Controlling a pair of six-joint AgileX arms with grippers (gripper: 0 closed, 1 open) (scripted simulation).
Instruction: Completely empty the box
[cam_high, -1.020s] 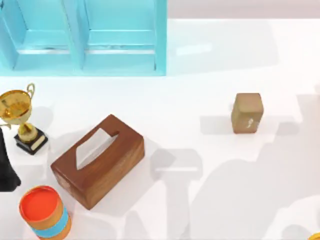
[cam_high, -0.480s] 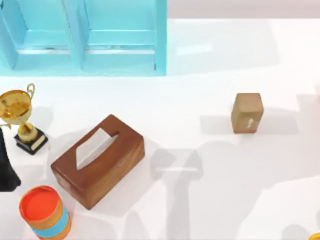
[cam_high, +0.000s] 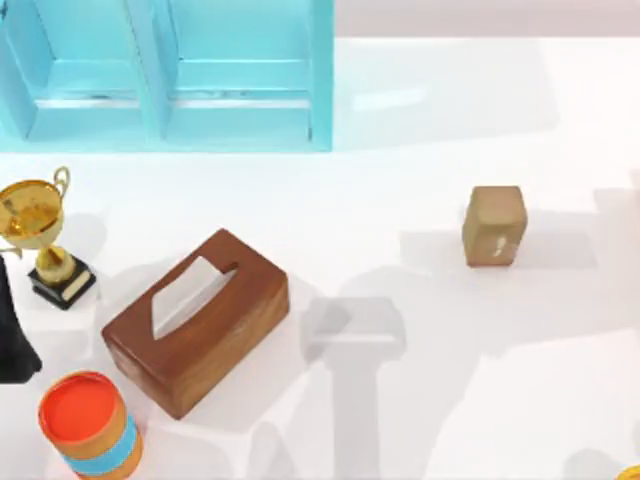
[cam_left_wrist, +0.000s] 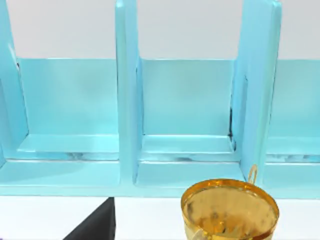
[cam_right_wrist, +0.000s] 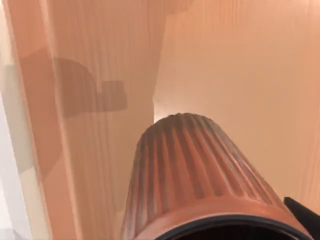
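Right wrist view: the inside of the box (cam_right_wrist: 240, 60) is seen close up, with pale orange wood-grain walls. A ribbed orange pot (cam_right_wrist: 190, 170) with a dark rim is seen inside the box, close against one wall. A small dark tip (cam_right_wrist: 304, 212) is seen at the edge beside the pot; what it is cannot be told. Whether the right claw is open or closed cannot be told.

Top view: the left arm (cam_high: 12, 330) is seen as a dark shape parked at the desk's left edge, between the trophy and the can. Whether the left claw is open or closed cannot be told.

On the white desk (cam_high: 400, 200) a cyan shelf unit (cam_high: 165, 75) is placed at the far left. A gold trophy (cam_high: 38, 225) on a black base is placed near the left edge. A brown wooden tissue holder (cam_high: 235, 320) with a white tissue (cam_high: 182, 293) in its slot is set at an angle right of the trophy. An orange can (cam_high: 88, 425) with a blue band is placed just in front of the holder's left end. A small tan block (cam_high: 494, 226) is placed alone on the right side, well apart from the rest.

Left wrist view: the shelf unit's compartments (cam_left_wrist: 185, 100) are seen, with the trophy's gold cup (cam_left_wrist: 230, 210) in front of them.
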